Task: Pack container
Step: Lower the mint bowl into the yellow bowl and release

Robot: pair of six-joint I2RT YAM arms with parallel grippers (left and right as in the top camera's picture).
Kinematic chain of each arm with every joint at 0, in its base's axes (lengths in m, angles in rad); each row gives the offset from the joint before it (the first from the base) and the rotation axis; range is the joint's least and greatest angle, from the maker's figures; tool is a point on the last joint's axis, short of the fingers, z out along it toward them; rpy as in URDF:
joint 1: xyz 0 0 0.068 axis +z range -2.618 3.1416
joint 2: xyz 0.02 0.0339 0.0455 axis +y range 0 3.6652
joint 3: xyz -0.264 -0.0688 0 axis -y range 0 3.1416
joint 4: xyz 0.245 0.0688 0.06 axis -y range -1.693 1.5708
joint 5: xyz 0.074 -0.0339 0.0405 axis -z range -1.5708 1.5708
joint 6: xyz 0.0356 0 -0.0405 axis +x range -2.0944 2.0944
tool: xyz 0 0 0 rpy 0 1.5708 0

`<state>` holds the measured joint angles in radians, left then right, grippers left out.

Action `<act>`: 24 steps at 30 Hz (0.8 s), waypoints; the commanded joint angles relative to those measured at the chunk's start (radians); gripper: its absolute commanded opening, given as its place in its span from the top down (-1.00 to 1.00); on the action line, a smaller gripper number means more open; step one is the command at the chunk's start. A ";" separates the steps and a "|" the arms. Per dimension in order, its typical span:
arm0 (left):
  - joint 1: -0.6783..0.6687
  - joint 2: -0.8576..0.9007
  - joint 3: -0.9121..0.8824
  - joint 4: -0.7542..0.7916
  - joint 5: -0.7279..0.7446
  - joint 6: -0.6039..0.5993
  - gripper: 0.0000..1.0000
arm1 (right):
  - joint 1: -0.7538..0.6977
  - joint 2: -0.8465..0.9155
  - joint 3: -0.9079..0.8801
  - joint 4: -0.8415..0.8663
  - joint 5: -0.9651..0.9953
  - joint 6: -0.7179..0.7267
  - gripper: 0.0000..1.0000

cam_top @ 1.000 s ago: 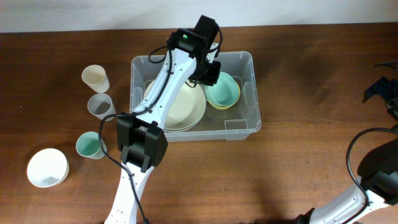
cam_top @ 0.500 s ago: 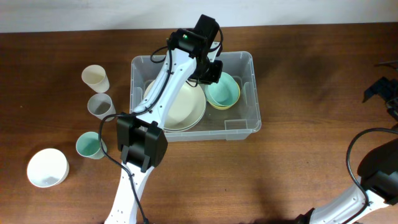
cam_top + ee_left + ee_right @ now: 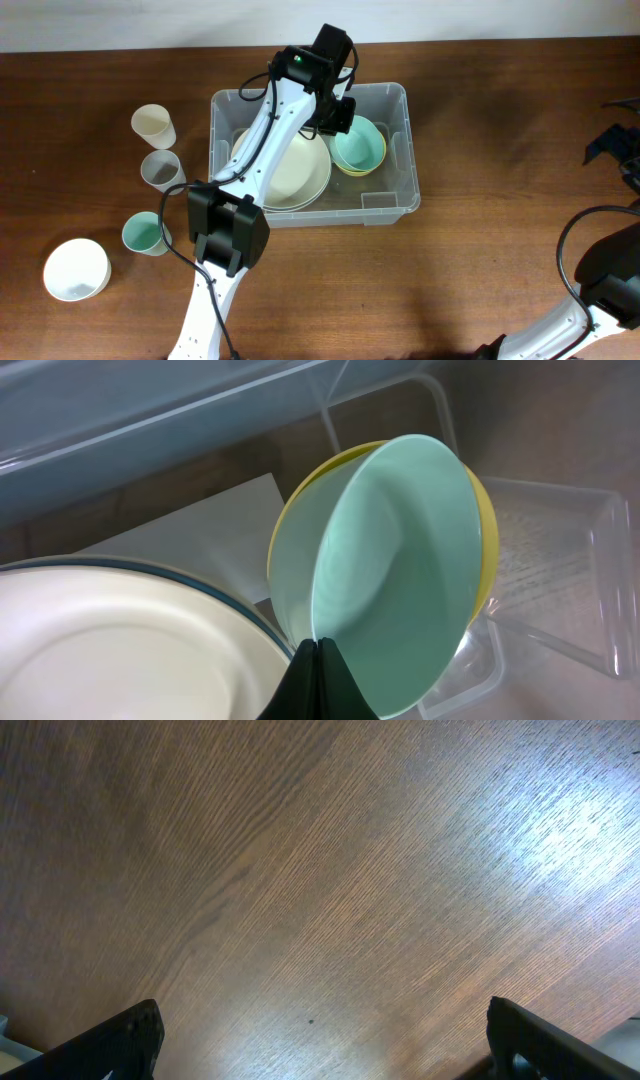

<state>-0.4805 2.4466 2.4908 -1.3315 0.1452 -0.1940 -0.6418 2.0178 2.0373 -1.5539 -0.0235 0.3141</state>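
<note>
The container, a large clear plastic bin, stands at the middle back of the table. Inside lie a cream plate and a green bowl nested in a yellow bowl. My left gripper reaches into the bin. In the left wrist view its fingers are pressed together on the rim of the green bowl, which sits tilted in the yellow bowl beside the plate and over the white label. My right gripper is open and empty over bare wood, at the far right in the overhead view.
Left of the bin stand a cream cup, a grey cup and a green cup. A white bowl sits at the front left. The left arm's middle joint is just in front of the bin.
</note>
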 commanded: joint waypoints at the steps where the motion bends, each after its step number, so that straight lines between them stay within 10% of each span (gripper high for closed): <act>1: -0.001 -0.006 -0.003 -0.005 -0.013 0.009 0.98 | 0.000 -0.024 -0.002 0.002 0.009 0.008 -0.98; 24: -0.001 0.046 -0.006 -0.012 0.019 0.010 0.98 | 0.000 -0.024 -0.002 0.002 0.009 0.008 -0.98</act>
<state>-0.4805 2.4680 2.4908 -1.3403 0.1490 -0.1940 -0.6418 2.0178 2.0373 -1.5539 -0.0235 0.3145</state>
